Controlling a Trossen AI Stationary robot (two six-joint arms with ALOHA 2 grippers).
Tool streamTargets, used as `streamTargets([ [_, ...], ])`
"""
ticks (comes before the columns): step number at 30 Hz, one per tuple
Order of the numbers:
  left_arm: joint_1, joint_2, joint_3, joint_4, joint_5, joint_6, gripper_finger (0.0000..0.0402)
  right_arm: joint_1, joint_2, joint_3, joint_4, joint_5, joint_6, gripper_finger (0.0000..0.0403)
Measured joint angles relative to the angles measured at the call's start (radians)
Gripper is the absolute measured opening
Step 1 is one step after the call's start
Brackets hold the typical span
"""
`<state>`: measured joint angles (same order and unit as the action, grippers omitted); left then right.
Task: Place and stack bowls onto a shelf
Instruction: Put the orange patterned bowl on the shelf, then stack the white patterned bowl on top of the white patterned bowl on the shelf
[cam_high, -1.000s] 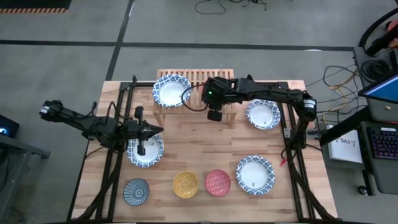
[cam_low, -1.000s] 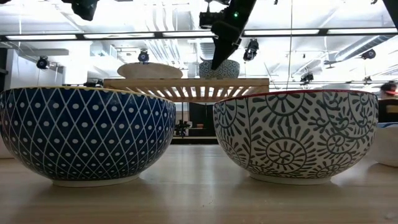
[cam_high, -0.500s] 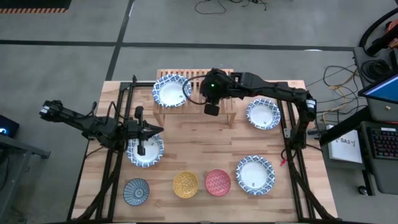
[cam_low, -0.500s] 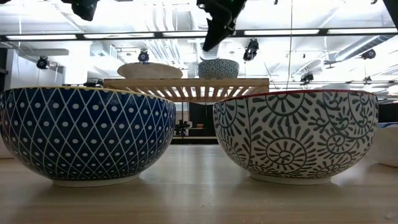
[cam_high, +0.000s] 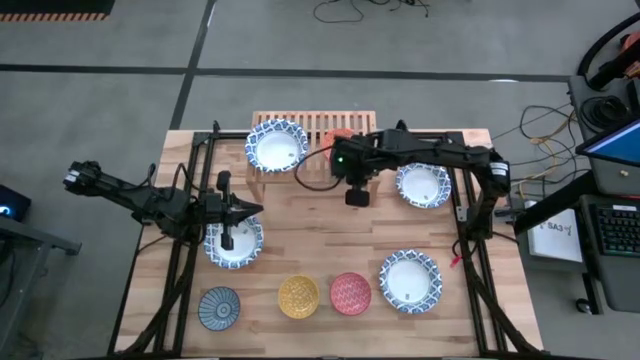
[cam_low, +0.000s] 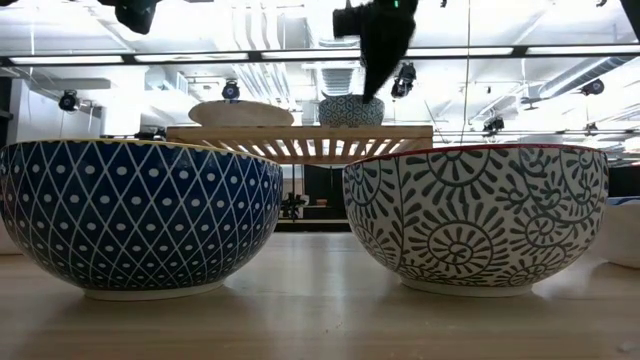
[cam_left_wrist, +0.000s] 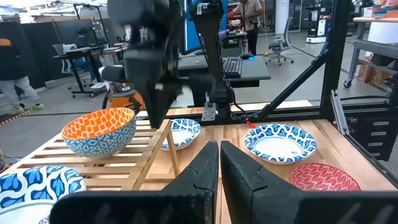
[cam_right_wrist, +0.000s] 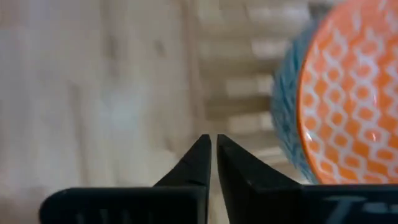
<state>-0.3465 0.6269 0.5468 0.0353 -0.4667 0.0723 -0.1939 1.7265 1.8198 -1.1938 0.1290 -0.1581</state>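
The light-wood shelf (cam_high: 312, 128) stands at the table's far side. On its slats sit a white blue-rimmed bowl (cam_high: 277, 146) and the small orange bowl (cam_high: 338, 132), which is also in the low view (cam_low: 350, 110) and the left wrist view (cam_left_wrist: 99, 130). My right gripper (cam_high: 355, 197) hangs shut just off the shelf's near edge. The orange bowl (cam_right_wrist: 348, 93) lies beside its fingers, untouched. My left gripper (cam_high: 228, 228) waits shut over another white bowl (cam_high: 238, 246) at the left.
Two more white bowls rest on the right side of the table (cam_high: 423, 184) (cam_high: 409, 279). Along the near edge stand the grey-blue (cam_high: 219, 307), yellow (cam_high: 298, 296) and red (cam_high: 350, 293) bowls. Black frame posts (cam_high: 462, 200) flank the table.
My right gripper has shifted a little toward the table's right and near side. The orange bowl has stayed on the slats and now shows partly from above.
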Motion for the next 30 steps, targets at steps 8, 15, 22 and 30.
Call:
streamTargets([
  [8, 0.0, 0.0, 0.0, 0.0, 0.0, 0.0, 0.0, -0.042, 0.001, -0.053, 0.091, 0.073, -0.022, 0.0009],
  [15, 0.0, 0.0, 0.0, 0.0, 0.0, 0.0, 0.0, -0.043, -0.001, -0.057, 0.101, 0.054, -0.017, 0.0009],
  [22, 0.0, 0.0, 0.0, 0.0, -0.001, -0.003, 0.0, 0.027, -0.03, -0.058, 0.069, 0.054, 0.031, 0.0009],
  [30, 0.0, 0.0, 0.0, -0.019, -0.002, -0.049, 0.0, 0.161, -0.12, -0.154, 0.132, 0.055, 0.083, 0.0009],
])
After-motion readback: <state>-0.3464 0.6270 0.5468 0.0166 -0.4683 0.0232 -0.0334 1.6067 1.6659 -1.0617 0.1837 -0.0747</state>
